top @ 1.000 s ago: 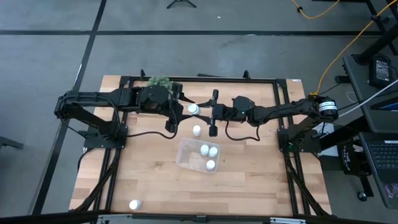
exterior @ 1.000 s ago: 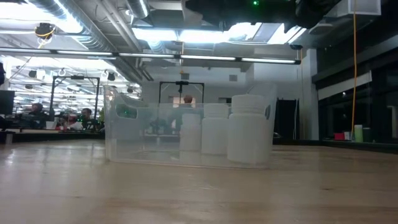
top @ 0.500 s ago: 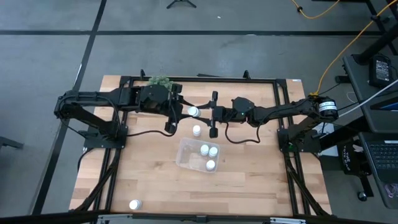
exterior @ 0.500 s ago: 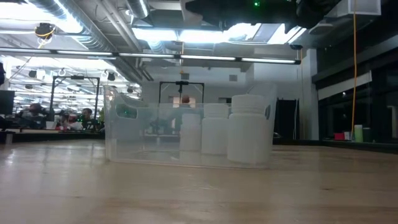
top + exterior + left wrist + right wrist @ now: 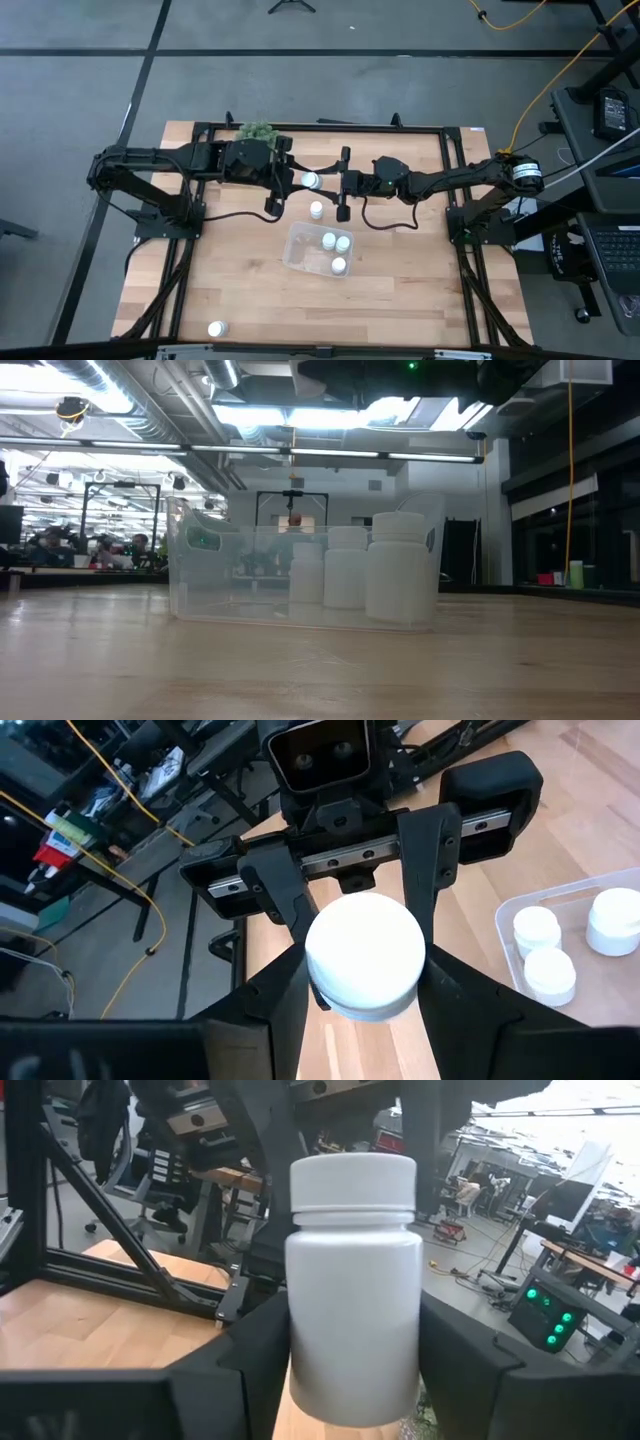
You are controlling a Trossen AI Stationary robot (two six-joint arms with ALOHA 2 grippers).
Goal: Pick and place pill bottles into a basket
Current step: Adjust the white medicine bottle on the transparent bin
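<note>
A wooden table (image 5: 250, 290) inside a black frame stands on a grey floor, with a wide workshop room behind it. Over the far middle of the table both arms meet at one pill bottle (image 5: 310, 179), held in the air between them. The left gripper (image 5: 296, 178) has its fingers clamped on this bottle; in the left wrist view the white cap (image 5: 364, 954) sits tightly between them. The right gripper (image 5: 340, 186) is at the same bottle, and the right wrist view shows its fingers (image 5: 245, 1350) just beside the bottle's sides, but whether they press it or stand a little apart cannot be told.

The step seems to be a handover to the left arm. To do it well, the right fingers should open fully before either arm moves, and the right arm should draw straight back, so the bottle is not twisted out of the grip.

The basket (image 5: 296, 255) lies near, toward the middle of the table, with three bottles (image 5: 329, 240) inside. One more bottle (image 5: 316, 209) stands between the arms and the basket, and another (image 5: 215, 328) is well apart at the near edge.
</note>
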